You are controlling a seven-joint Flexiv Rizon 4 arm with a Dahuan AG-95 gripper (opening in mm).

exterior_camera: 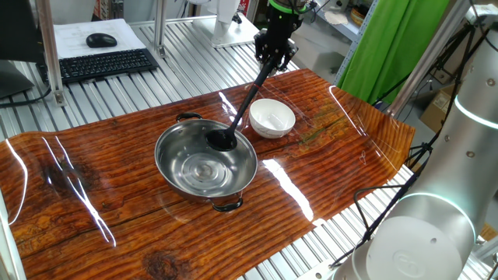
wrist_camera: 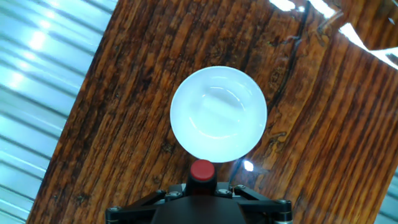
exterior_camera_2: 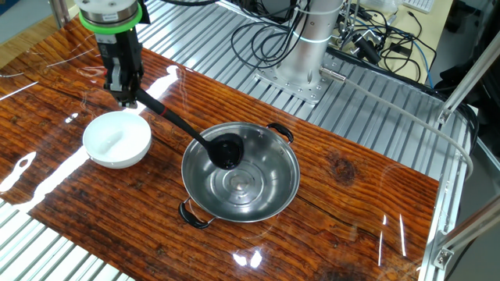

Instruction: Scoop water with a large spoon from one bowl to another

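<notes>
A brown wooden table (exterior_camera: 117, 202) holds everything. The steel bowl (exterior_camera_2: 269, 195) sits in the middle, with a faint shine of water (exterior_camera: 204, 169) at its bottom. The small white bowl (exterior_camera_2: 117, 139) stands just beside it. The gripper (exterior_camera_2: 128, 100) is clamped tight on the handle end of the black ladle (exterior_camera_2: 187, 130), whose scoop hangs inside the steel bowl.

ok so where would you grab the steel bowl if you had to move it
By a loop handle, from above. The steel bowl has a wide, smooth, curved wall, but the near loop handle sticks out clear of the rim, away from the ladle resting inside.
</notes>
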